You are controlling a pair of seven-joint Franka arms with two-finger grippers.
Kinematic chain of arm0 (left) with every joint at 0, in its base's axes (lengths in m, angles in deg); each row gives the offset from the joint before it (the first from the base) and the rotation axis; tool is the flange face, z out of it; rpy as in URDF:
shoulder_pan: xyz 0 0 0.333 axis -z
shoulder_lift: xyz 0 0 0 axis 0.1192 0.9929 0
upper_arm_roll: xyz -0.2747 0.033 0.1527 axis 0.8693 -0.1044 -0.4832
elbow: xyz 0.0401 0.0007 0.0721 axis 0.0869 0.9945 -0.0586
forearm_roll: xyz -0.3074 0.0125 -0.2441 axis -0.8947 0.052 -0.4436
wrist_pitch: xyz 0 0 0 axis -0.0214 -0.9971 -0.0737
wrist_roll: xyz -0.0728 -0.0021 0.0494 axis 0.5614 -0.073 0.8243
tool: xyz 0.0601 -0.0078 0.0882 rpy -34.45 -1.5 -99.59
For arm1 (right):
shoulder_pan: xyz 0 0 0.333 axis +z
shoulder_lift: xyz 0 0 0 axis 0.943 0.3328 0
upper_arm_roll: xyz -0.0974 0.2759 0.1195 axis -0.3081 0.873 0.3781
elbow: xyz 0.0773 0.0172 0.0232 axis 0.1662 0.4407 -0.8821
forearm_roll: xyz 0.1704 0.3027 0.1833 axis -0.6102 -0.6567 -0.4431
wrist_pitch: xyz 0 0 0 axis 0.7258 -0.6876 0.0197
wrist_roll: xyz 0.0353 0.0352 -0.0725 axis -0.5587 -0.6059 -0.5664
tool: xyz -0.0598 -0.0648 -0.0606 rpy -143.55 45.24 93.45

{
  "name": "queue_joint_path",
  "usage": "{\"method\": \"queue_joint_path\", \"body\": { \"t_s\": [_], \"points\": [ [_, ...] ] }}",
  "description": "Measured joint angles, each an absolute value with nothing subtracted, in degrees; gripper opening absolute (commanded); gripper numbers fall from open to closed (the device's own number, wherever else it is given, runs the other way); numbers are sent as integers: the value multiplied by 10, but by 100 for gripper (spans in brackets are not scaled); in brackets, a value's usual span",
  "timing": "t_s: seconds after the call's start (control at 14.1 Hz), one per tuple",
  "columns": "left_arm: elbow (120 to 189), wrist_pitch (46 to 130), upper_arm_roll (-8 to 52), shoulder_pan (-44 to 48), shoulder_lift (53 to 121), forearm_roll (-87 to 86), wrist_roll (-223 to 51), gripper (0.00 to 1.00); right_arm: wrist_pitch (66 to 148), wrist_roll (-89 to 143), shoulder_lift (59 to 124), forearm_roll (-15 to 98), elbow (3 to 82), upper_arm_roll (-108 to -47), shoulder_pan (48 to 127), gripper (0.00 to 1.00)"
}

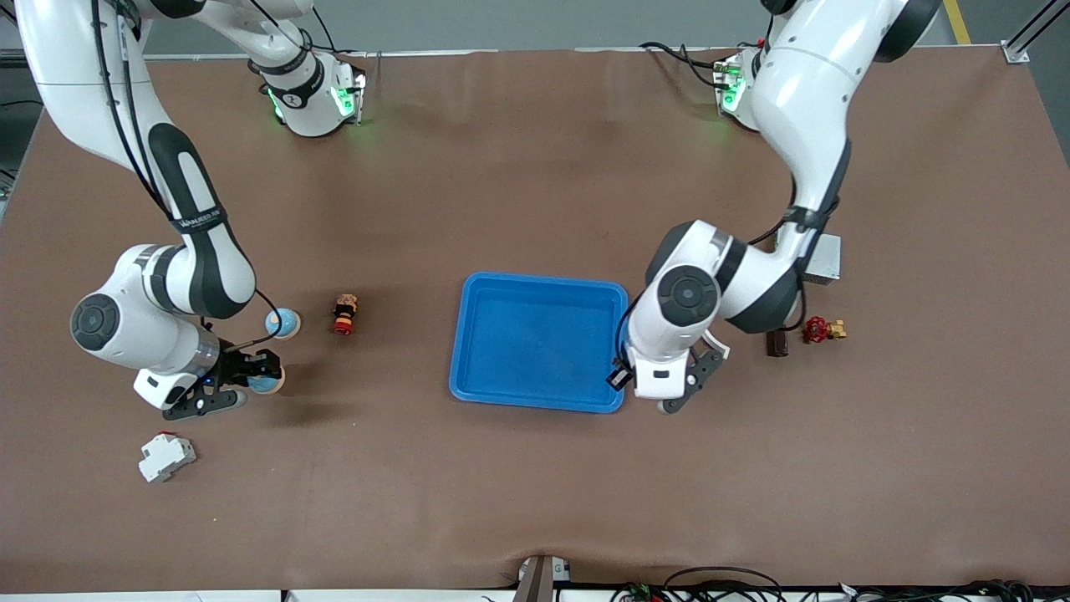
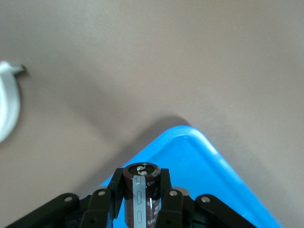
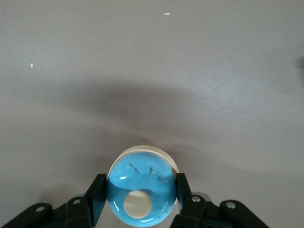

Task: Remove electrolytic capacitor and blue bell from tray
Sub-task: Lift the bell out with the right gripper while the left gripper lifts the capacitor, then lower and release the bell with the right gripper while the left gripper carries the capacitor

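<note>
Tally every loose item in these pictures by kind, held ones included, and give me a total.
Blue bells: 2, one in the right gripper, one on the table
Capacitors: 2, one in the left gripper, one on the table
Blue tray: 1
White circuit breaker: 1
Red push-button switch: 1
Red-handled valve: 1
Grey metal box: 1
White curved piece: 1
Total: 10

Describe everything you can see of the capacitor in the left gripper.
The capacitor is a small dark brown cylinder with a pale grey stripe down its side and faint printing. Its round dark top carries a lighter mark. It is clamped upright between the fingers of the left gripper, which touch its two sides. It hangs over the corner rim of the blue tray, at the tray's end toward the left arm, not resting on anything visible.
</note>
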State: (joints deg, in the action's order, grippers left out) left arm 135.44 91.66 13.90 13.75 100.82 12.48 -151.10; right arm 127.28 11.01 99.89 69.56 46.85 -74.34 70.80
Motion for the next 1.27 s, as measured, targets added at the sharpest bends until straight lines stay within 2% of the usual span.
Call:
{"method": "queue_joint_path", "body": {
  "t_s": [0.5, 0.92, 1.27],
  "points": [
    [1480, 828, 246, -89, 902, 123, -1260, 0, 1304, 90, 1007, 696, 478, -743, 696, 0],
    [1567, 799, 251, -217, 828, 124, -1041, 0, 1331, 86, 1026, 696, 479, -743, 696, 0],
    [1578, 762, 251, -310, 817, 190, -918, 0, 1343, 86, 1034, 696, 479, -743, 695, 0]
  ]
}}
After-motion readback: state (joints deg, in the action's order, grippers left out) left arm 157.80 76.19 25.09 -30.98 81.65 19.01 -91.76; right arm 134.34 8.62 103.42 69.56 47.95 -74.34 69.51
